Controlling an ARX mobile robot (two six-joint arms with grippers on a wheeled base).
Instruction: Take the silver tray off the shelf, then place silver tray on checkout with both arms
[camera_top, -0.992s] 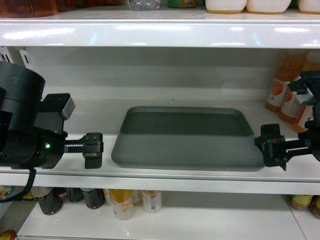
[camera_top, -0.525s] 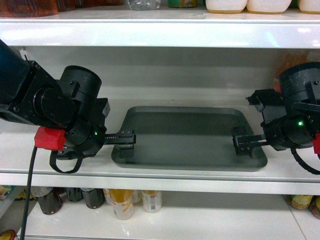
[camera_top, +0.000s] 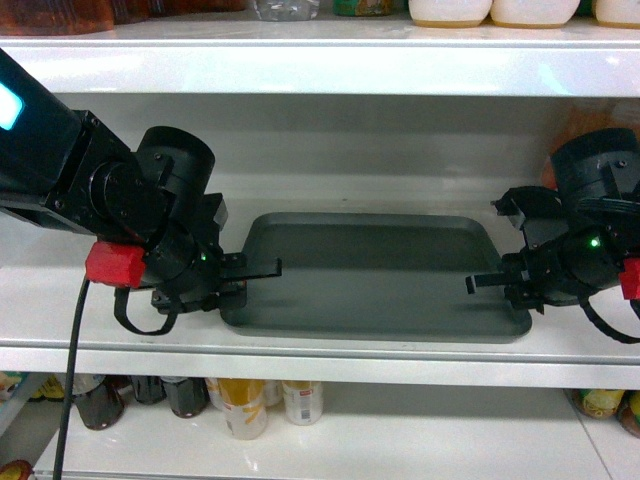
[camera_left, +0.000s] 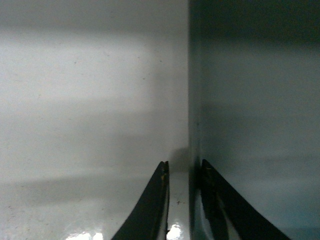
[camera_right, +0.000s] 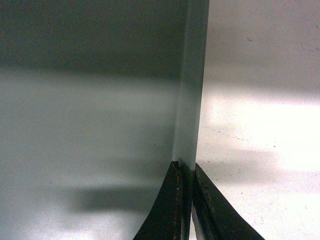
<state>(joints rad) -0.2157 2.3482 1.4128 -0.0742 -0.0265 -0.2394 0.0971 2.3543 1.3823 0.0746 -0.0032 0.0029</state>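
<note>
While the silver tray (camera_top: 375, 275) lies flat on the shelf (camera_top: 320, 345), near its front lip, both arms work its short edges. Left gripper (camera_left: 184, 172): fingers straddle the left rim, a narrow gap showing on the outer side, not pinched tight. Right gripper (camera_right: 185, 170): fingers pressed together on the right rim. Bare white board flanks both ends; bottles (camera_top: 575, 135) stand far right.

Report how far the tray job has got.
Done: both claws have reached the tray, one at each short end. In hand: the right claw pinches its rim; the left claw straddles the other rim with a gap showing. Left: lift it off the shelf and carry it to the checkout, not in view.
</note>
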